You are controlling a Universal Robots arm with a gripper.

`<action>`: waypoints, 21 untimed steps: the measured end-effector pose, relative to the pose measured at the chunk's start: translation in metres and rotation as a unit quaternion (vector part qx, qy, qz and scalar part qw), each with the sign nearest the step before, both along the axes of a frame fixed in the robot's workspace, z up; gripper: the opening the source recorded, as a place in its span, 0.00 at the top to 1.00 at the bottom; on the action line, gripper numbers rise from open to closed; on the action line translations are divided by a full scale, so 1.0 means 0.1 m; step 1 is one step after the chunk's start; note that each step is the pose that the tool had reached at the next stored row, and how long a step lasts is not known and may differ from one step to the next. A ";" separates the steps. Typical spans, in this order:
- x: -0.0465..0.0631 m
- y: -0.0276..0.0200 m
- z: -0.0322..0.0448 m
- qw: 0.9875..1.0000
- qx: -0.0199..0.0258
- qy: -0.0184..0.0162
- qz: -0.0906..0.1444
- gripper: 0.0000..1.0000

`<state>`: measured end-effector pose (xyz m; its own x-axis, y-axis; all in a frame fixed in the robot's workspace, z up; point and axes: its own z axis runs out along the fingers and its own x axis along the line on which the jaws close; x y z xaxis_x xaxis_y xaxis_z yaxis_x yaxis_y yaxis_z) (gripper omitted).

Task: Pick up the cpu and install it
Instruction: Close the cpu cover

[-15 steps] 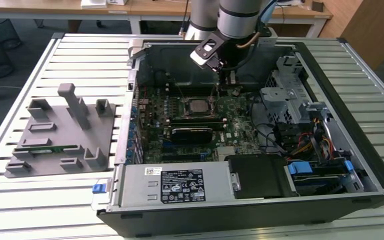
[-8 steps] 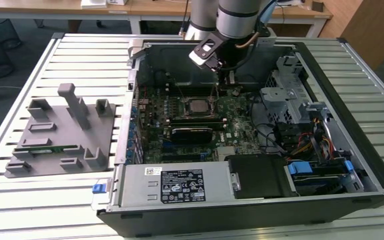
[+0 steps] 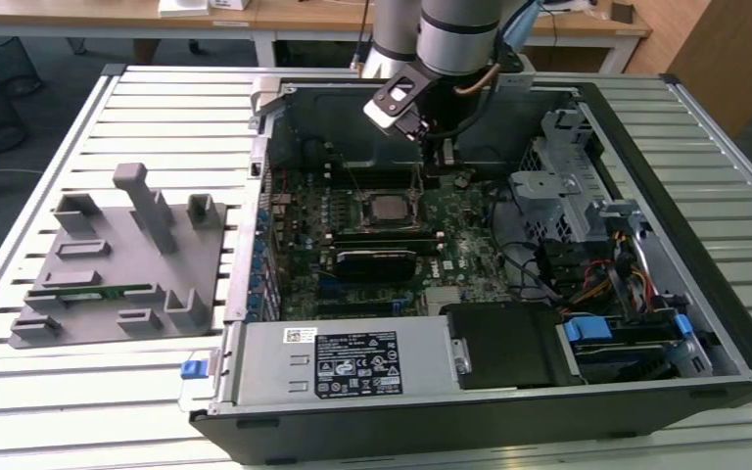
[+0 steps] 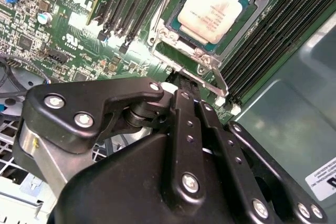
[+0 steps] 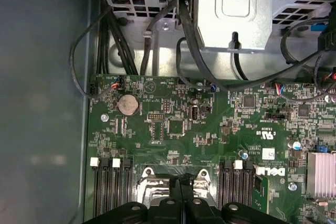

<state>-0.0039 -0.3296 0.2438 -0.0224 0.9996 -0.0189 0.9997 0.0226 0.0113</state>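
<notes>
Second wrist view — cpu (image 4: pixel 212 11) sits socketed, memory slots (image 4: pixel 134 3) flanking it.

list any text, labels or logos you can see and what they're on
cpu: faint print on its silver top, too blurred to read.
motherboard: a large white maker's logo and a certification mark; component codes too small to read.
power supply label: dense print and symbols, too small to read.
white sticker on the case wall: cut off, unreadable.
</notes>
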 end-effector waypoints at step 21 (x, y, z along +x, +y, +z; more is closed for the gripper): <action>-0.06 0.000 -0.009 1.000 0.000 0.000 0.000 0.89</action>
